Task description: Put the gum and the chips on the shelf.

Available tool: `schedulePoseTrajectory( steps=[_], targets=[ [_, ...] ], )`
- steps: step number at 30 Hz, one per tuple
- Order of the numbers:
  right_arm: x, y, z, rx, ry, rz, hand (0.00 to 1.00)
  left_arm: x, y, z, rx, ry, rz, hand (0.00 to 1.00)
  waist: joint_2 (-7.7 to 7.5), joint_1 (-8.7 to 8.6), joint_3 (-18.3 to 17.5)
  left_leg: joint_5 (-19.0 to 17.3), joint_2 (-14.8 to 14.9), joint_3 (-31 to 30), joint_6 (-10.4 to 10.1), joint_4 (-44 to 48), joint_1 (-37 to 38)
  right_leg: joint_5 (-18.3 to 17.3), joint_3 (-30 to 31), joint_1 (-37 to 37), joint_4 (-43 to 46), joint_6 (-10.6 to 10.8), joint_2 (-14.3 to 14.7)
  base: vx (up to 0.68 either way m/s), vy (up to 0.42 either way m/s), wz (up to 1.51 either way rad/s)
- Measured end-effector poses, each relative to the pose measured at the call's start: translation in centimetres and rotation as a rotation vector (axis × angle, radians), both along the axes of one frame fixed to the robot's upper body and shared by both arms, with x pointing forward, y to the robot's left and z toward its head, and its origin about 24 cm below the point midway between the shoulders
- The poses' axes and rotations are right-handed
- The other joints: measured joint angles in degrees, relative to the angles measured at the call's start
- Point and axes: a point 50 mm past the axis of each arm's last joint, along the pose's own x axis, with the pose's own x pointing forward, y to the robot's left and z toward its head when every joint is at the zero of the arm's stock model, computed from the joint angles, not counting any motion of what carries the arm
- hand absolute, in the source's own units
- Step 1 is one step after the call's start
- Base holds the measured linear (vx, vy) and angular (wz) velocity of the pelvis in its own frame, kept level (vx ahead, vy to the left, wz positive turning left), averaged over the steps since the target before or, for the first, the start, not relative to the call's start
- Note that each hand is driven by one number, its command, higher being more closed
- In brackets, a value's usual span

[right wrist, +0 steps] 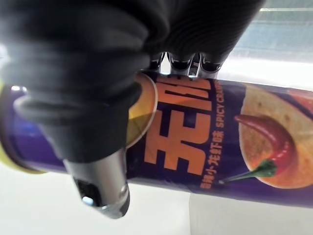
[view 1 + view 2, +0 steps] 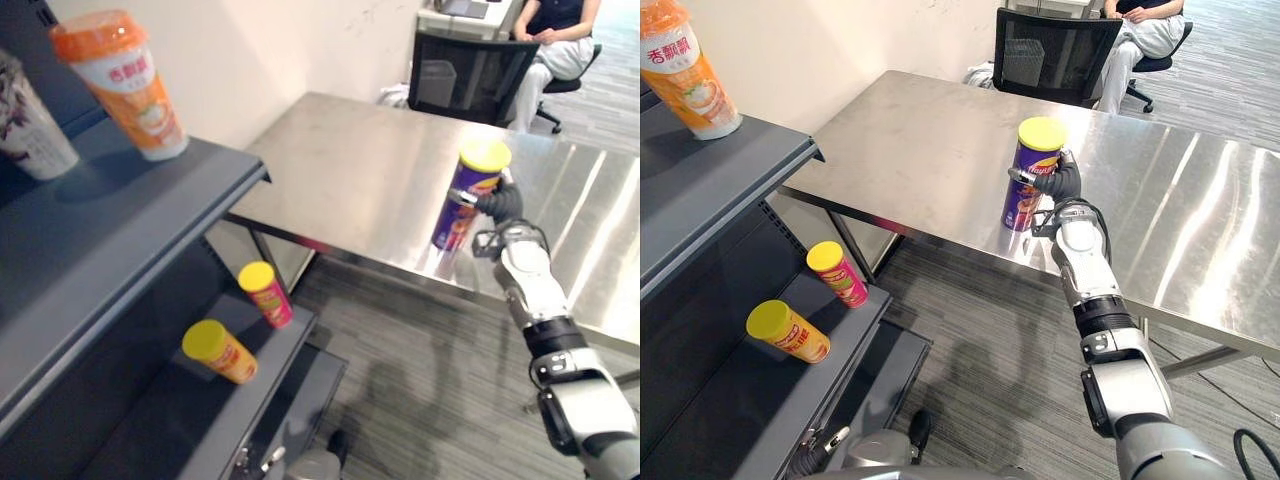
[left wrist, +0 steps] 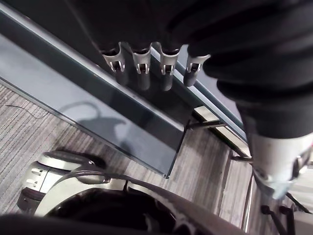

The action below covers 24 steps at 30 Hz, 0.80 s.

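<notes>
Gripping chips can (image 2: pixel 1028 190) with right robot hand (image 2: pixel 1062 182).
Can standing on surface (image 2: pixel 910 150) by its front edge; left robot hand (image 3: pixel 142 73) fingers straight, holding nothing.

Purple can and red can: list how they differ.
Colour: the purple can has a purple body, the red can a pinkish-red one. Place: the purple can stands on the table; the red can is on the lower shelf. Contact: the right hand is curled round the purple can; nothing touches the red can. Both are tubes with yellow lids.
</notes>
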Motion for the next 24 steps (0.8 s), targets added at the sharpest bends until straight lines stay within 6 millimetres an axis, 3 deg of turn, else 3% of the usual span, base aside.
schedulePoseTrajectory(
  steps=[6,11,13,17,21,24],
  targets=[
    [-1.7,0.7,0.5,0.0,-0.064,0.047,1.0,0.0,0.0,0.0,0.009,0.004,0.005,0.0,-0.04,-0.12,0.0,0.0,0.4,1.1,0.0,-0.7,0.8,0.0,1.4,-0.1,0.0,0.0,0.3,0.01,-0.008,-0.1],
    [-3.7,1.0,3.8,0.043,-0.221,0.135,1.0,-0.5,0.4,-0.1,0.017,0.025,0.029,0.0,-0.51,-0.66,-0.1,0.0,1.4,3.9,0.0,-1.9,2.0,0.1,4.3,-1.1,-0.3,-0.1,1.3,0.0,-0.021,-0.27],
    [-4.4,1.0,4.4,0.055,-0.256,0.164,1.0,-1.0,0.5,-0.2,0.02,0.039,0.037,0.0,-1.04,-1.81,-0.5,-0.1,1.6,4.2,-0.2,-2.0,2.1,0.1,4.5,-1.1,-0.8,-0.1,1.6,0.02,-0.03,-0.15],
    [-6.2,0.9,4.0,0.093,-0.26,0.214,1.0,-2.0,1.1,-0.5,0.03,0.076,0.078,0.0,-2.47,-3.2,-1.4,-0.4,2.4,6.1,-0.7,-2.4,2.2,0.2,6.4,-2.1,-1.1,-0.3,2.4,0.04,-0.028,-0.24],
    [-7.3,-0.2,2.8,0.126,-0.231,0.202,1.0,-2.1,1.3,-0.5,0.033,0.079,0.092,0.0,-2.68,-3.66,-1.5,-0.5,2.8,7.6,-0.8,-3.0,2.8,0.8,7.9,-2.1,-2.3,-0.7,3.2,0.02,-0.017,-0.22],
    [-7.6,-0.4,2.5,0.123,-0.222,0.207,1.0,-2.6,1.4,-0.7,0.035,0.097,0.116,0.0,-2.77,-4.95,-1.7,-0.7,3.1,8.4,-1.0,-3.0,3.0,1.0,8.6,-2.2,-2.8,-0.8,3.5,0.0,-0.012,-0.14]
  ],
)
